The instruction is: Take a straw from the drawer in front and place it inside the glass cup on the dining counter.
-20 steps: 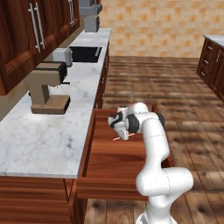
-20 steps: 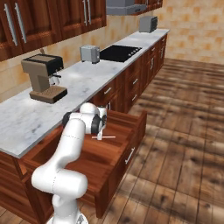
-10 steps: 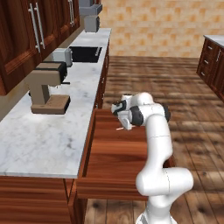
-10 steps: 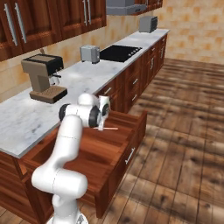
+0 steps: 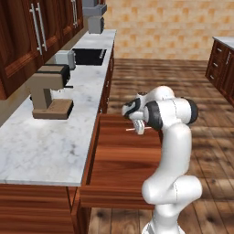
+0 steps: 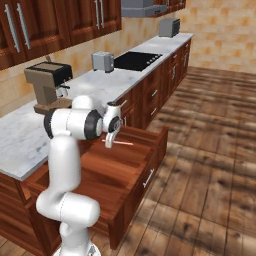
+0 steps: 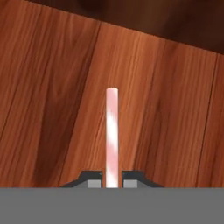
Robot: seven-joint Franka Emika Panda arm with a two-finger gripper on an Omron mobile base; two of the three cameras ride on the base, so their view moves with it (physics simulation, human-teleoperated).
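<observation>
Hand view: thin pink-and-white striped straw (image 7: 111, 135) pinched in end effector (image 7: 112, 178).

We note the drawer (image 5: 119, 164) as reddish-brown wood, smooth, faint satin grain; the straw (image 7: 111, 135) pale pink-and-white, matt, smooth; worktop (image 5: 50, 141) polished grey-veined marble; the arm (image 5: 171, 151) glossy white plastic.
</observation>
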